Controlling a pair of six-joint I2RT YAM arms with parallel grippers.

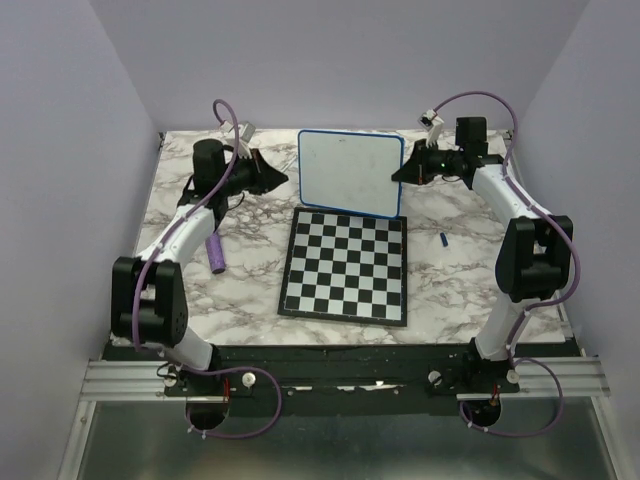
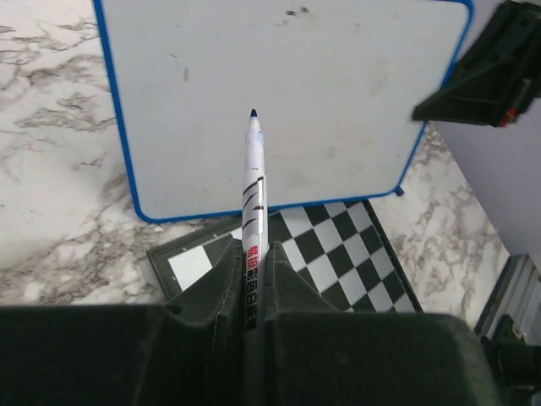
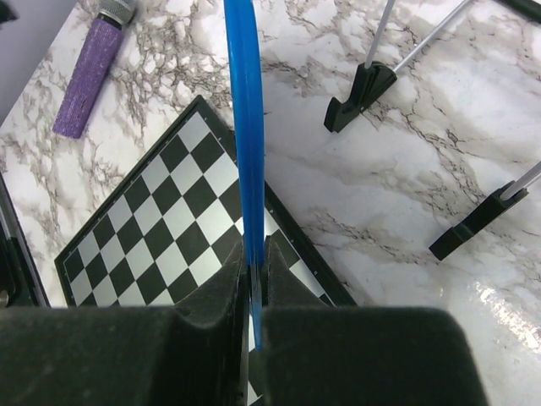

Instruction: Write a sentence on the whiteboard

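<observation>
The whiteboard [image 1: 350,172], white with a thin blue rim, stands tilted upright above the far edge of the chessboard [image 1: 347,265]. My right gripper [image 1: 403,170] is shut on its right edge; in the right wrist view the blue rim [image 3: 245,127] runs up from between the jaws of the right gripper [image 3: 256,254]. My left gripper [image 1: 283,180] is shut on a white marker [image 2: 254,194], whose dark tip points at the whiteboard [image 2: 279,76]. I cannot tell whether the tip touches. No sentence is in view; the face shows only faint smudges.
A purple glittery cylinder [image 1: 215,252] lies on the marble left of the chessboard. A small blue piece [image 1: 443,239] lies to the chessboard's right. Two black feet with thin metal rods [image 3: 359,93] [image 3: 473,224] rest on the marble behind the whiteboard. Walls close in on three sides.
</observation>
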